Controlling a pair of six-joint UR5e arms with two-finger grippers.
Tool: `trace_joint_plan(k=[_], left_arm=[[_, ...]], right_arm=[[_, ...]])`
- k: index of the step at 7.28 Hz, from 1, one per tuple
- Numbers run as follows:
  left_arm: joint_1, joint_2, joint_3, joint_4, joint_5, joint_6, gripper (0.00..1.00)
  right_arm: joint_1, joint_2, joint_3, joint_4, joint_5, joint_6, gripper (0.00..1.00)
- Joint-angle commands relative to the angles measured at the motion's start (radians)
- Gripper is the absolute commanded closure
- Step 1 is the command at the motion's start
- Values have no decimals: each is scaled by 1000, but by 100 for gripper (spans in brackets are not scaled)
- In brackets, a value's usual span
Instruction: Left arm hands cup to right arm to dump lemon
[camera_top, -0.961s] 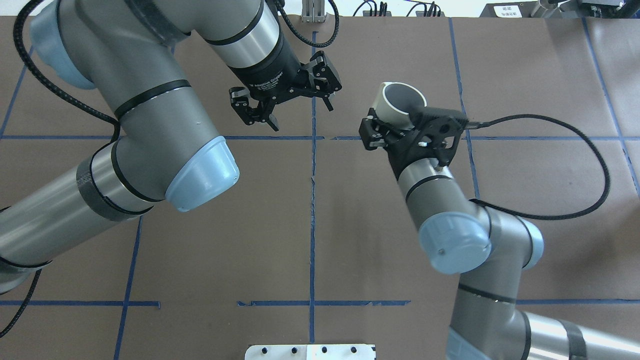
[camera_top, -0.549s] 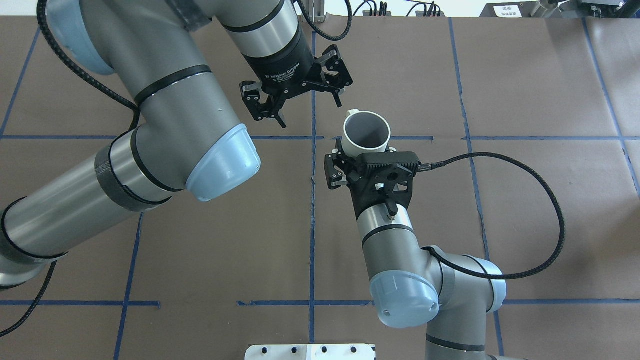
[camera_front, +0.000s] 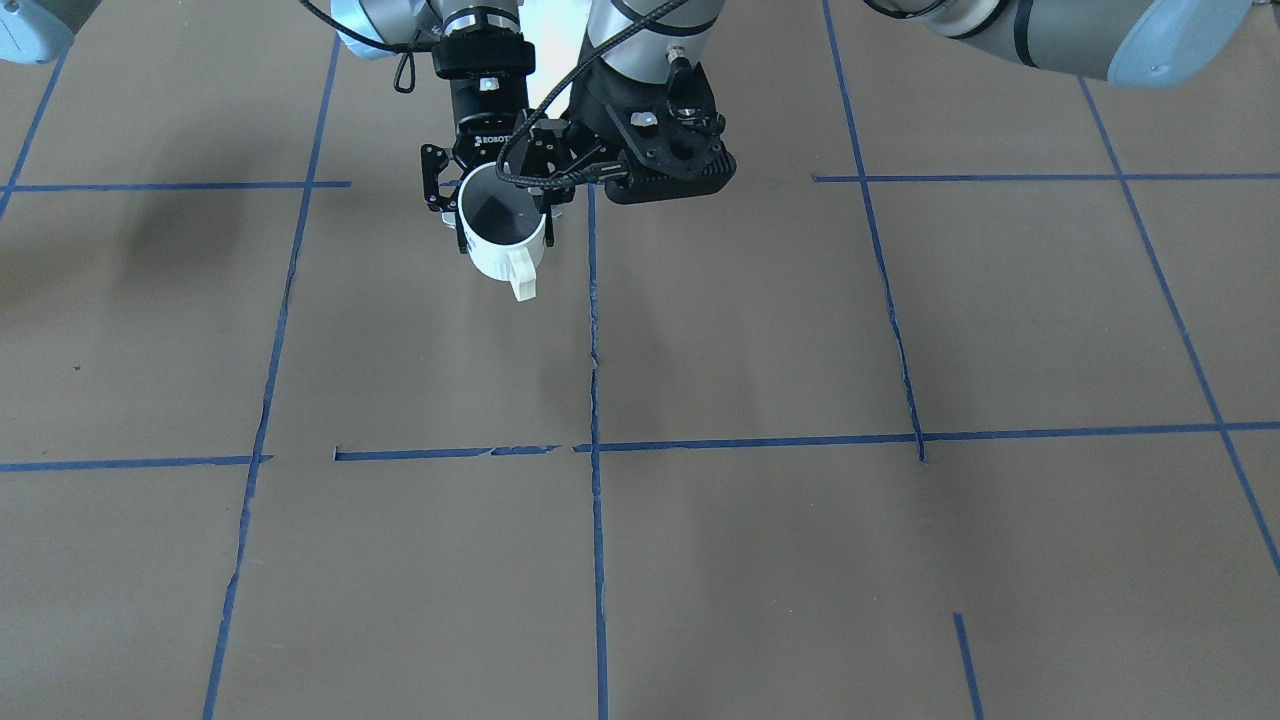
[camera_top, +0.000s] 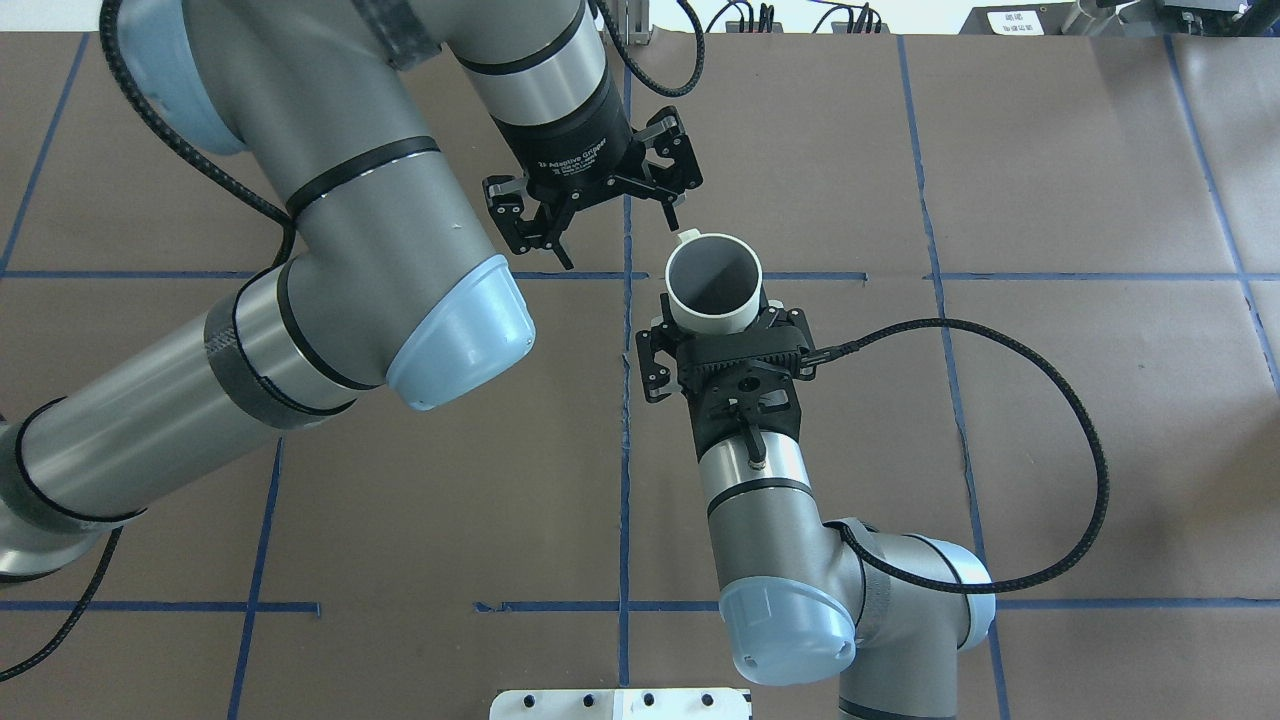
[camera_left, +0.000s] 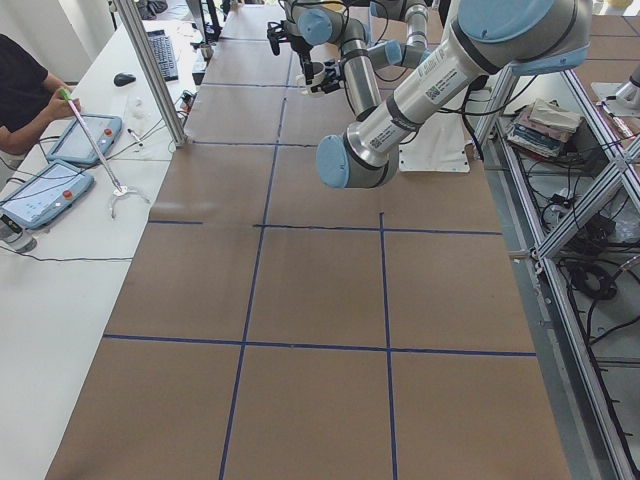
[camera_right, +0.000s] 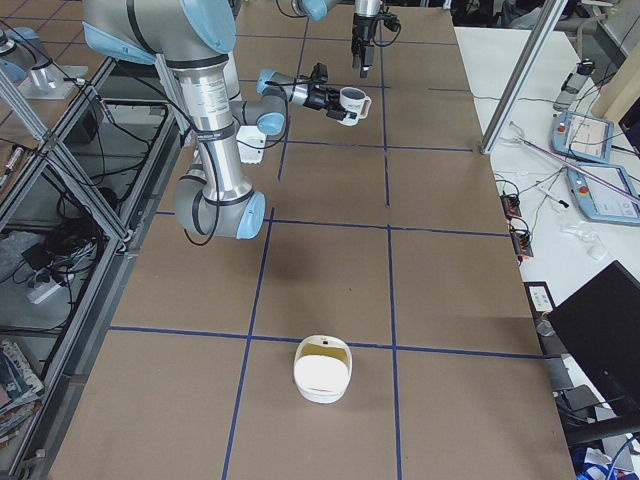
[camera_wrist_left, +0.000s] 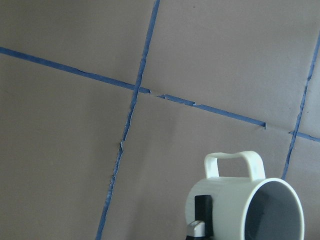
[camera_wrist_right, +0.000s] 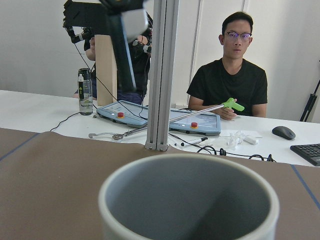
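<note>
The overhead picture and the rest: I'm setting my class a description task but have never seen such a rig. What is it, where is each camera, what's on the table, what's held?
One robot with two jointed arms stands at a table papered brown with blue tape lines. One camera looks down from behind it, one faces it, two look from the table's ends, and one rides each wrist. The right gripper is shut on a white cup, held upright in the air. The left gripper hangs open close by. Nothing shows inside the cup. A white container sits toward the table's right end.
</note>
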Motion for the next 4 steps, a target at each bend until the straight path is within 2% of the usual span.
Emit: trace_joint_plan(k=[1, 3, 4], left_arm=[[32, -12, 11, 1, 6, -1, 15], [49, -17, 28, -1, 8, 1, 19], [58, -20, 31, -1, 8, 1, 29]], right_arm=[[-1, 11, -7, 0, -12, -47, 74], [-1, 14, -6, 0, -12, -67, 73], [-1, 16, -6, 0, -12, -67, 73]])
